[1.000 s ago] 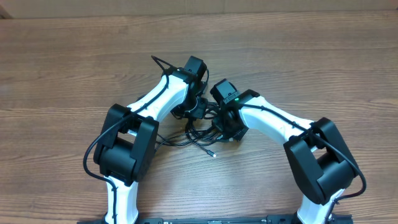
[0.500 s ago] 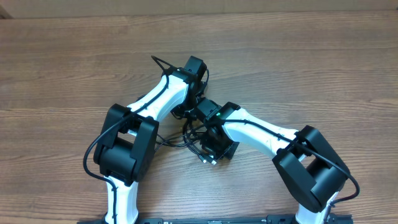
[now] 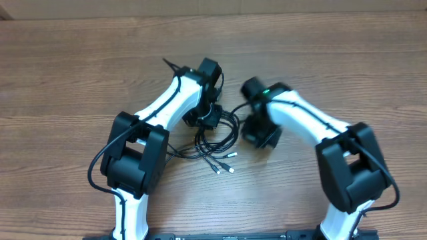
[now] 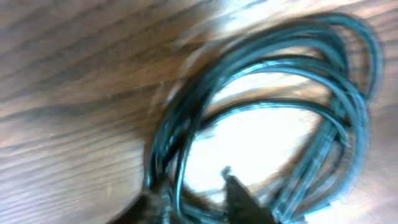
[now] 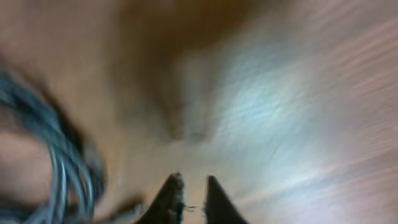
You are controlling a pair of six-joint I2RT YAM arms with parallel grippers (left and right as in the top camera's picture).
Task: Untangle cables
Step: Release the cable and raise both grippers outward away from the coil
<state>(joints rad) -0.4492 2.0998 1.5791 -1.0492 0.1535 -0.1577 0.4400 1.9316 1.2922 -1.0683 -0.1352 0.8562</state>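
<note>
Lying looped: cables point(image 4: 180, 121), 3 plugs point(image 3: 231, 169); left tool point(image 4: 193, 200) grip unclear; right tool point(image 5: 194, 194) apparently closed, empty.

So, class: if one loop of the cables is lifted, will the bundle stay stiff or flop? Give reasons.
Probably floppy: the cables lie in loose curved loops flat on the table. Likely light, being thin. Lifting one loop may drag the others, since strands overlap, and the plugs would probably dangle.

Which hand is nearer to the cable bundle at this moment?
Left. The left hand sits right at the top edge of the cables, fingertips against the loops. The right hand is off to their right side, apart from the loops.
</note>
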